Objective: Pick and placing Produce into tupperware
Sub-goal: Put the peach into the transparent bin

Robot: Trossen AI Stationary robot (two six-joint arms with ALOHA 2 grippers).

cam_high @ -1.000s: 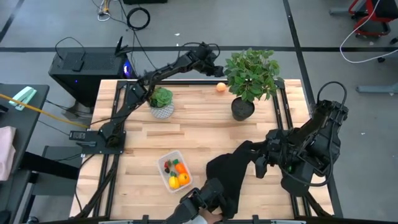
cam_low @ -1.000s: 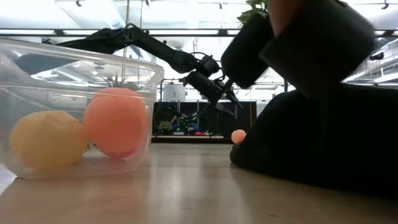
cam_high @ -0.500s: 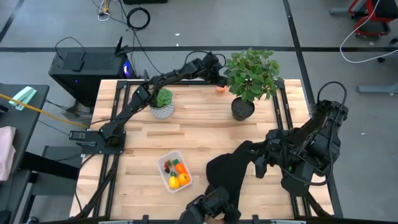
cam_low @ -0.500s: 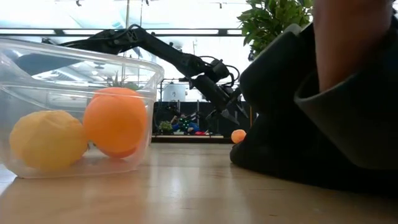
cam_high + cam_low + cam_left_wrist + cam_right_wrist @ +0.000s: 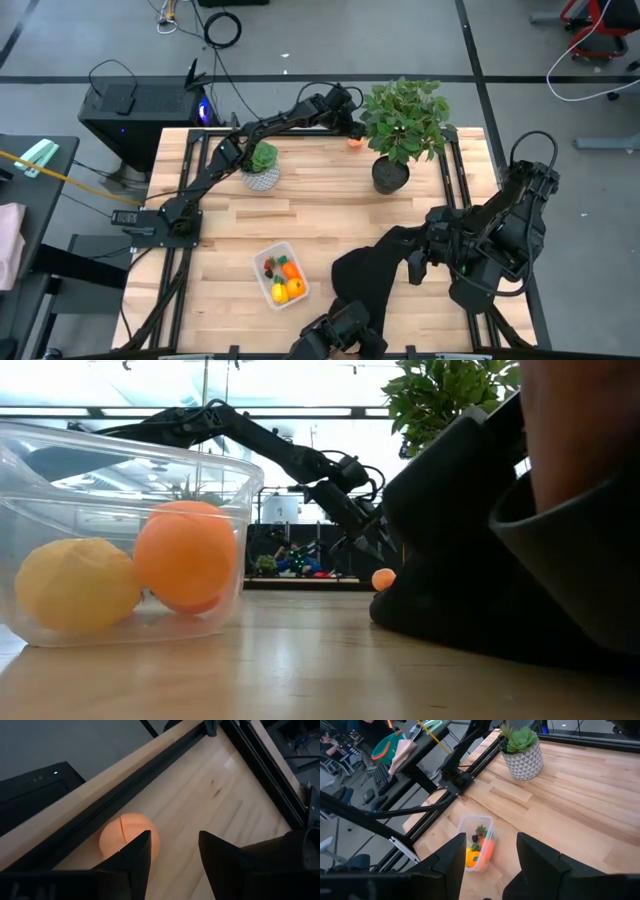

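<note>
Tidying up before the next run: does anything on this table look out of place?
One small peach toy fruit lies alone at the far edge of the wooden table, far from the clear plastic container holding the other produce. The left gripper is open beside it. A black cloth lies crumpled near the container.

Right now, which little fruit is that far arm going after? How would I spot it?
Find the big leafy plant at the table's far edge. Beside its pot, by the black rail, lies a small peach ball under the left gripper, the only fruit outside the clear tupperware.
</note>
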